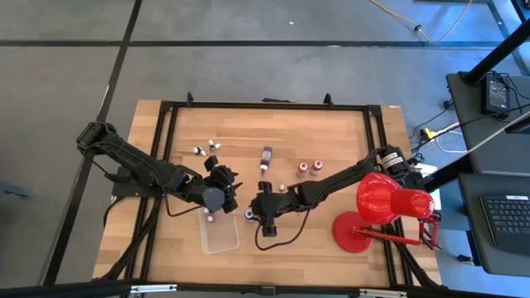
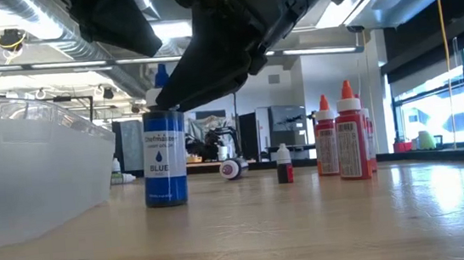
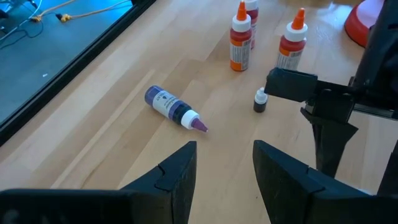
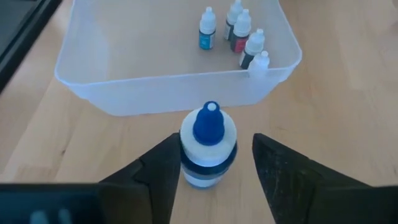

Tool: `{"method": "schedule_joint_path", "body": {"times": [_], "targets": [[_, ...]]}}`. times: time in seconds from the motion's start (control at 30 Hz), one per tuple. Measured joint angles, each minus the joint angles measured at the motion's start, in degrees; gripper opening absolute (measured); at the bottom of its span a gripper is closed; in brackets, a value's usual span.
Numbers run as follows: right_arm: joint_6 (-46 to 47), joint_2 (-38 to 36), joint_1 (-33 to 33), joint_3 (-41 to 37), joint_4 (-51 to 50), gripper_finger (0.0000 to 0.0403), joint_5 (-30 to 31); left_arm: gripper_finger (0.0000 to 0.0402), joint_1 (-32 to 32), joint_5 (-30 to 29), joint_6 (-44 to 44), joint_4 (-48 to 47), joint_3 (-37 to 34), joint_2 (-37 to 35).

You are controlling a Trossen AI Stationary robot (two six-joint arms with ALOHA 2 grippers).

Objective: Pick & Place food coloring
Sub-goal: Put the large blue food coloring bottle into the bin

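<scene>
the blue bottle (image 4: 208,148) is standing upright just beside the clear tray (image 4: 81,87), sitting between the right gripper (image 4: 208,165)'s spread fingers, untouched. the left gripper (image 3: 224,171) is hovering, fingers apart, gripping nothing.

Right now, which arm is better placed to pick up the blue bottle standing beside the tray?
The right. Its gripper is open with the blue bottle between its fingers, just outside the tray. The left gripper is open too, facing the lying purple bottle instead.
</scene>
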Motion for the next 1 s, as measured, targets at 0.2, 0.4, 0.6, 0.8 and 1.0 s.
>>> {"method": "schedule_joint_path", "body": {"times": [0.2, 0.4, 0.6, 0.8, 1.0], "targets": [[-0.5, -2.6, 0.0, -0.1, -2.2, 0.0211, 0.1, 0.0153, 0.0, 0.0, -0.2, 0.0, 0.0, 0.0], [-0.2, -6.1, 0.6, -0.1, -11.4, 0.0211, 0.1, 0.0153, -0.1, 0.3, -0.7, 0.0, 0.0, 0.0], [0.6, -10.0, 3.0, -4.3, -17.6, 0.0211, 0.1, 0.0153, -0.2, 1.9, -1.1, 0.3, 0.0, 0.0], [4.3, -17.2, 4.3, -12.9, -14.3, 0.0211, 0.3, 0.0153, -0.2, 3.1, -1.1, 0.4, 0.0, 0.0], [3.1, -28.3, 5.6, -25.7, -2.8, 0.0211, 0.2, 0.0153, -0.2, 3.5, -1.5, 1.0, 0.0, 0.0]]}}
